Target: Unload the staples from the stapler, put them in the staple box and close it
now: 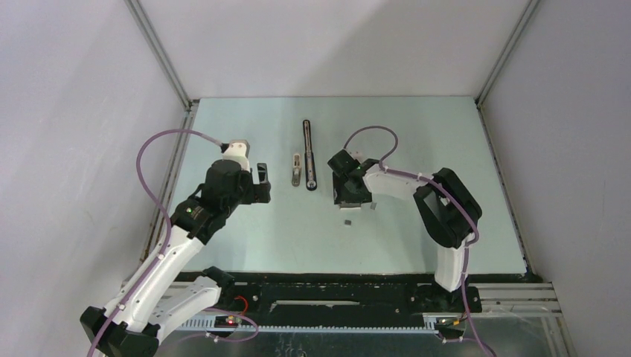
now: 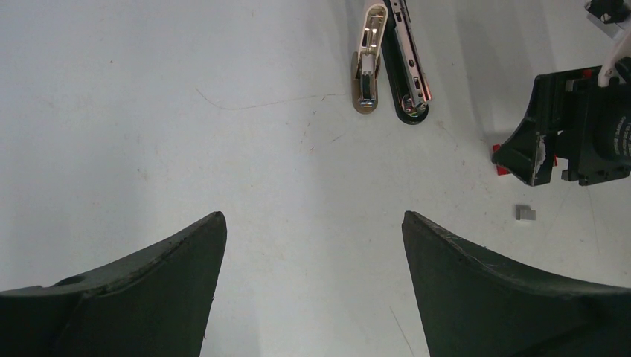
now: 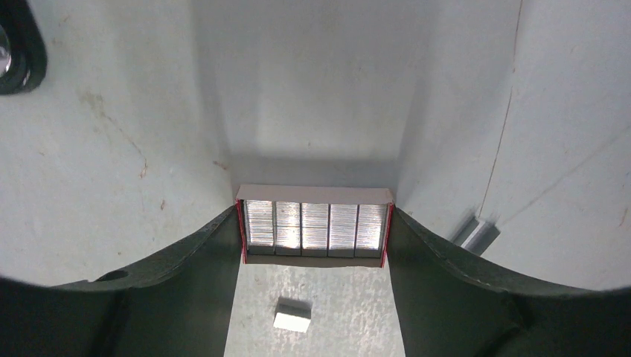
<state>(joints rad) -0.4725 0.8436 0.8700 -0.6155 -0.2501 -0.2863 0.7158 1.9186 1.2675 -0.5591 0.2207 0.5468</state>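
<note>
- White walls stand on three sides of a pale green table (image 1: pixel 245 238).
- Two white and black arms reach out from the near edge. The left arm (image 1: pixel 167 256) bends in toward the middle. The right arm (image 1: pixel 446 216) folds back and points its end to the left.
- The stapler (image 1: pixel 307 152) is the longest thing on the table. It is a thin black bar with a shiny line along it. It lies flat in the far middle of the table, between the two arms, and nothing holds it. Its round end points toward the arms.
- The left pincer (image 2: pixel 312 217) has its fingers spread wide. Only bare table shows between them. It sits to the left of the stapler, with a gap between them.
- The right pincer (image 3: pixel 314 216) is on the right side of the stapler, a little nearer the arms. Its two fingers (image 3: pixel 201 253) press on the two short sides of a small box (image 3: pixel 314 225), so it is gripping the box.
- The box has red edges and rows of shiny staple sticks packed inside.
- There is a short pale silvery tool. It lies flat just beside the left side of the stapler, down by its round end. I cannot tell if the two touch.
- A silver bit (image 3: pixel 476 234) lies on the table just by the right pincer's finger.
- A tiny grey bit (image 1: pixel 347 221) lies on the table near the right pincer, on the side closer to the arms.
</note>
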